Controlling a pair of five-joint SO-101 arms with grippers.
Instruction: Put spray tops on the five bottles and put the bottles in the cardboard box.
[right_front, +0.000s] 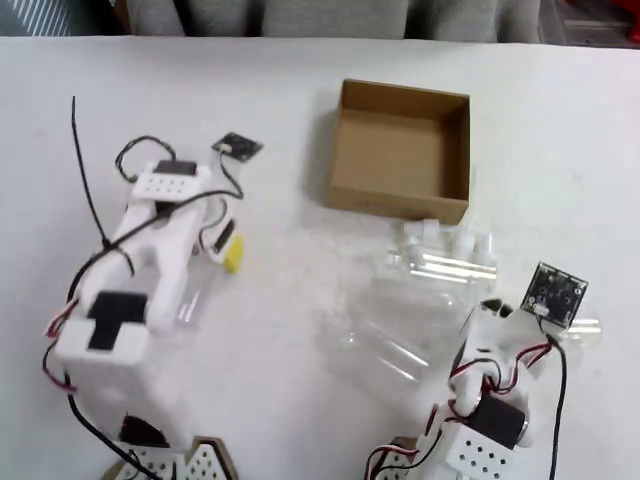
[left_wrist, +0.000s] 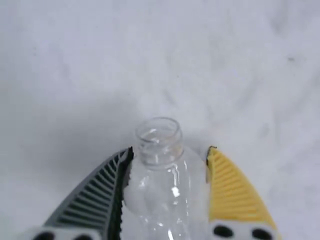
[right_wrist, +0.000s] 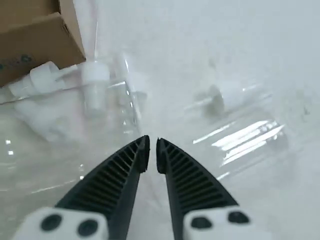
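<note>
left gripper (left_wrist: 170, 150) has its grey + yellow jaws clamped on a clear bottle (left_wrist: 160, 182) just below the neck, no top on it, neck open, down on the table (right_front: 300, 80) on the left side. right gripper (right_wrist: 152, 142) jaws pretty much shut w/ nothing between them, low over the other bottles (right_front: 400, 320) lying in a pile. spray tops (right_wrist: 95, 80) sit right by the box (right_front: 398, 203), which has nothing in it atm

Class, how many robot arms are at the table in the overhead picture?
2. The left arm is at the table's left, fingers around a clear bottle; the right arm at bottom right, by the loose bottles.
</note>
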